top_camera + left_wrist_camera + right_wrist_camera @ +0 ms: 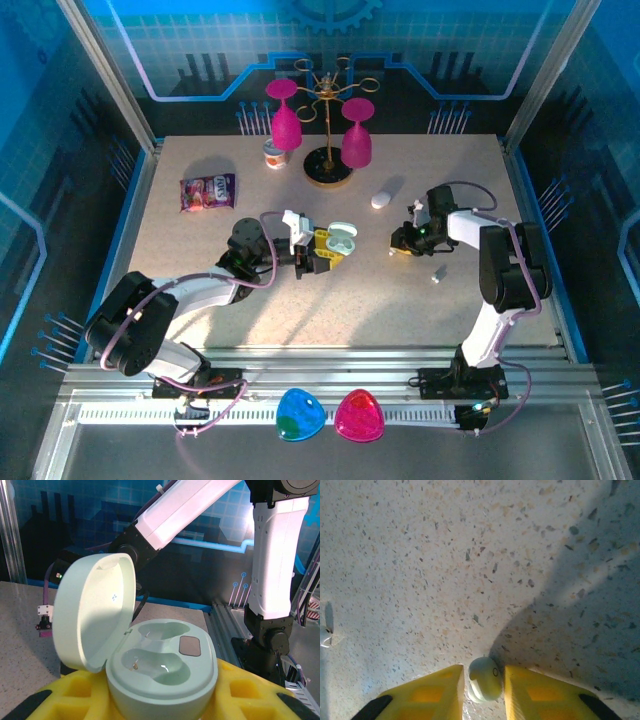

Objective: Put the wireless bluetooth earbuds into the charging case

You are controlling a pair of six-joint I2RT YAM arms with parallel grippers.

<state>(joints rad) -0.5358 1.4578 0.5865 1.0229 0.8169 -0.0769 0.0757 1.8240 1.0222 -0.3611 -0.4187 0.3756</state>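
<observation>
So the left arm (200, 290) is reaching out to about the middle of the counter (300, 315), and its jaws are clamping the mint charging case (165, 672) between yellow fingers (70, 692). The case is sitting upright with its lid (95, 610) swinging open on the left side in the wrist view, and both wells inside are showing empty. The right arm (500, 265) is curling in from the right edge, with its jaws sitting just right of the case but clearly apart from it. On the right wrist cam, those jaws are open around a tiny pale earbud (484, 679) between their yellow fingertips (422, 696), right down by the speckled surface. I can't tell if it's actually touching the counter. A second earbud (324, 636) is lying on the counter at the left edge of that same view, well apart from the fingertips. A closed white case (380, 200) is lying further toward the far edge, just right of the gold rack (329, 165) that's holding two pink glasses (357, 140). A small cup (275, 155) and a snack packet (207, 192) are sitting toward the far left corner.
</observation>
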